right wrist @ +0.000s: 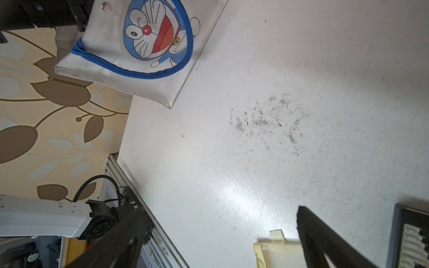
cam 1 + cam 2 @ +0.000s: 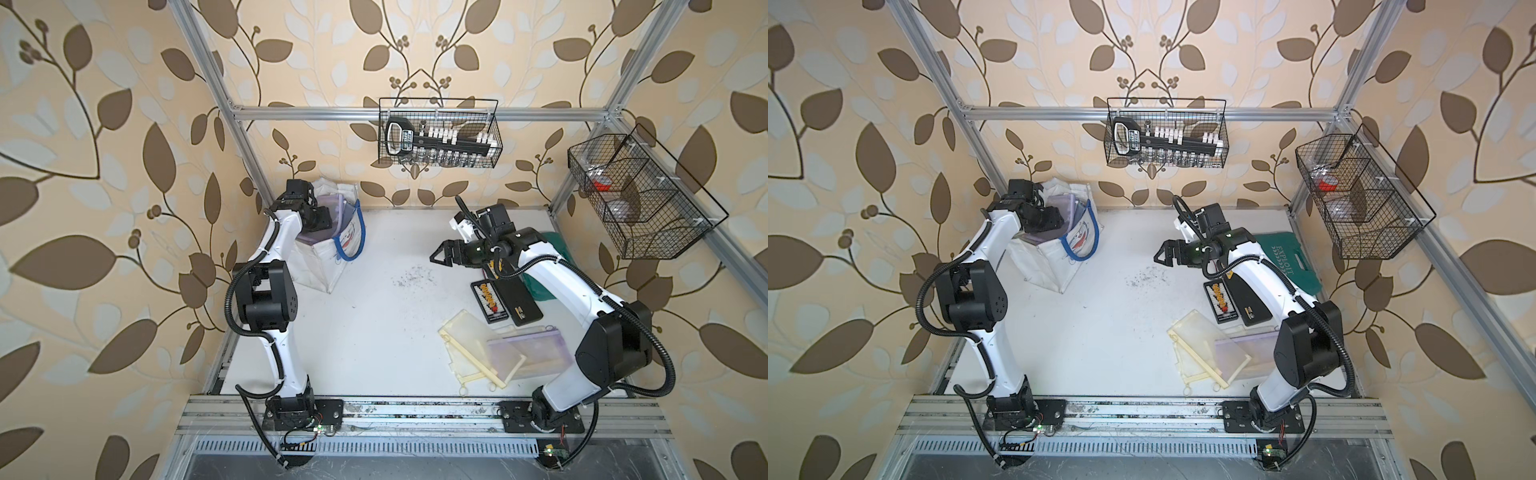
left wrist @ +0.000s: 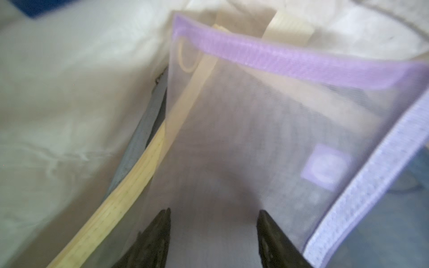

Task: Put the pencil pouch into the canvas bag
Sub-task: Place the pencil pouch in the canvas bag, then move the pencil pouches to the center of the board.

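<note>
The pencil pouch [image 3: 255,139] — sheer mesh with purple trim — sits inside the open canvas bag [image 2: 320,266] at the table's far left, beside a cream pouch [image 3: 120,208] in the same bag. The left gripper [image 3: 213,214] reaches into the bag's mouth, its fingers parted with their tips at the mesh; the right gripper [image 2: 439,261] hangs wide and empty above the table [image 2: 374,332].

Light: bright, even.
Glare: pale streak on table [image 1: 243,192].
Blur: left wrist view soft, smeared.
Edges: top views bowed outward.
</note>
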Robot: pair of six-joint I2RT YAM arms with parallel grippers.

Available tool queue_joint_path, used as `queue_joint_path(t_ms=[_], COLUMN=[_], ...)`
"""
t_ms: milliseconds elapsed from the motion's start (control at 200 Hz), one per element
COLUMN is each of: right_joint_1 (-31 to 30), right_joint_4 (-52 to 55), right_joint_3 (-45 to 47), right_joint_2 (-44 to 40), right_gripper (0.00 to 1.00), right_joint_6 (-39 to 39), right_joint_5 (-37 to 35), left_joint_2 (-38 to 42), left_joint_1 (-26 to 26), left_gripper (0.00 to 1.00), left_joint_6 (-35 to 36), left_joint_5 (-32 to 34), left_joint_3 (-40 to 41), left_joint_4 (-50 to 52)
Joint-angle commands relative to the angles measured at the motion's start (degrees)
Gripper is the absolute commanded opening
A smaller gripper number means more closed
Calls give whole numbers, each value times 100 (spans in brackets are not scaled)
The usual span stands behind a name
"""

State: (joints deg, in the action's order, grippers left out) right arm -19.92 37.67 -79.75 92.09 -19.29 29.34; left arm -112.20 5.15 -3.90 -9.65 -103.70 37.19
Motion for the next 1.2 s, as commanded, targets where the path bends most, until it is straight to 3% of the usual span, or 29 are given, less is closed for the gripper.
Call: queue_joint_path(t_ms=[0, 150, 300, 600, 785, 970, 1195], right_joint_1=[47, 247, 469, 630, 635, 638, 604], right_joint_4=[-104, -153, 84, 693, 840, 153, -1174], right_joint_3=[329, 876, 1514, 2760, 3157, 3900, 4657], right_joint_2=[-252, -614, -1104, -1818, -1830, -1713, -1334], right_gripper=[99, 99, 99, 100, 99, 100, 99], right_joint_6=[-113, -288, -291, -330, -280, -680, -1478], right_joint_5=[186, 283, 267, 617, 728, 1062, 1318], left_joint_2=[942, 1526, 2174, 3873, 4546, 4628, 4659], left_joint_1=[-88, -315, -900, -2465, -3233, -3984, -4482], left_gripper=[65, 73, 82, 88, 90, 91, 92], left_joint_6=[197, 274, 322, -72, -419, -631, -1069], left_joint_5=[235, 343, 507, 843, 233, -140, 50], left_joint_3=[-328, -310, -35, 1711, 2662, 3137, 3527], left_joint_4=[294, 611, 944, 1017, 595, 180, -266])
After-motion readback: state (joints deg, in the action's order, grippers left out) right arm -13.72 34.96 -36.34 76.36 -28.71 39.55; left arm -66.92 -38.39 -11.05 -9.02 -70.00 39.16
